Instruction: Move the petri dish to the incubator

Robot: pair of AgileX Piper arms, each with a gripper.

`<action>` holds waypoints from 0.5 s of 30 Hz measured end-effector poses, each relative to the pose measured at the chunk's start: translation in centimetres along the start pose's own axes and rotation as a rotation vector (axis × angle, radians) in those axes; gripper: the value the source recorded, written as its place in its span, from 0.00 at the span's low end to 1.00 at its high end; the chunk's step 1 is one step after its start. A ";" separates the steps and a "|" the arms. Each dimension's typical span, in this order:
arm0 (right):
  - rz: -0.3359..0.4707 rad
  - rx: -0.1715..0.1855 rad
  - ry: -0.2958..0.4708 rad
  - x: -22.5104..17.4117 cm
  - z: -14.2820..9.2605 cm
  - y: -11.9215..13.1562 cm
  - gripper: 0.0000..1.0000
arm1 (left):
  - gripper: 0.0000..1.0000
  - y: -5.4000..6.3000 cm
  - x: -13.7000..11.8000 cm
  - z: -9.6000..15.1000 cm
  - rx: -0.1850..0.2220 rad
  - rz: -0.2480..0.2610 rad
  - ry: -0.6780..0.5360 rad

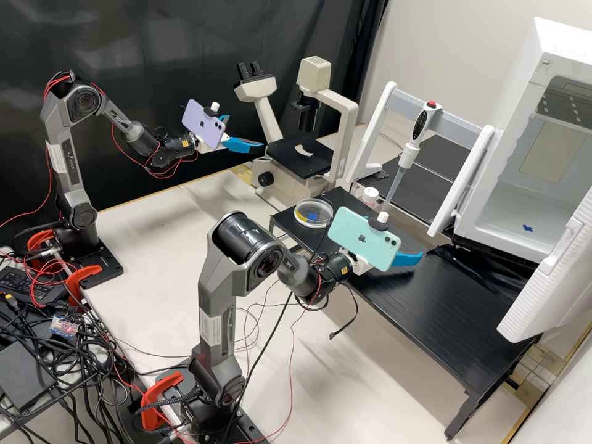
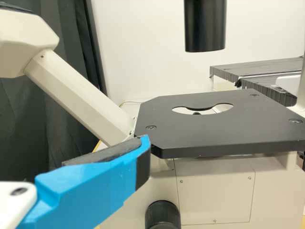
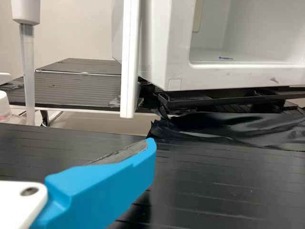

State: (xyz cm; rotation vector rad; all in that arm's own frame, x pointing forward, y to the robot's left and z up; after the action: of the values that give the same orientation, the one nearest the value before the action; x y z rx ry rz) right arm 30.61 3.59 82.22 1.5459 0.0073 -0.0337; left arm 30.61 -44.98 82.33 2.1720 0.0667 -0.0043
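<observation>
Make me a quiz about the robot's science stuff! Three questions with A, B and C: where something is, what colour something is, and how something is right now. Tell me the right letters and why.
1. Where is the petri dish?
A) In the incubator
B) On the black table
C) On the microscope

2. What colour is the button on top of the pipette?
A) Red
B) Green
C) Yellow

3. How is the incubator?
A) Shut
B) Lying on its back
C) Open

Right letters:
1. B: the dish rests on the black tabletop.
2. A: the button looks bright red.
3. C: its door is swung out and you can see inside.
</observation>
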 end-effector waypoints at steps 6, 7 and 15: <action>0.000 0.000 0.000 0.0 0.0 0.0 1.00 | 1.00 0.0 0.0 0.0 0.000 0.000 0.000; 0.000 0.000 0.000 0.0 0.0 0.0 1.00 | 1.00 0.0 0.0 0.0 0.000 0.000 0.000; -0.008 0.023 0.018 -0.7 -0.3 0.0 1.00 | 1.00 0.0 0.0 0.0 0.000 0.000 0.000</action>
State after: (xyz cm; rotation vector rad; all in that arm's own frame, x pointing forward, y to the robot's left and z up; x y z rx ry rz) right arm 29.97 3.95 82.27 1.5693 0.0275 -0.0261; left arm 30.61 -44.98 82.33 2.1720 0.0667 -0.0043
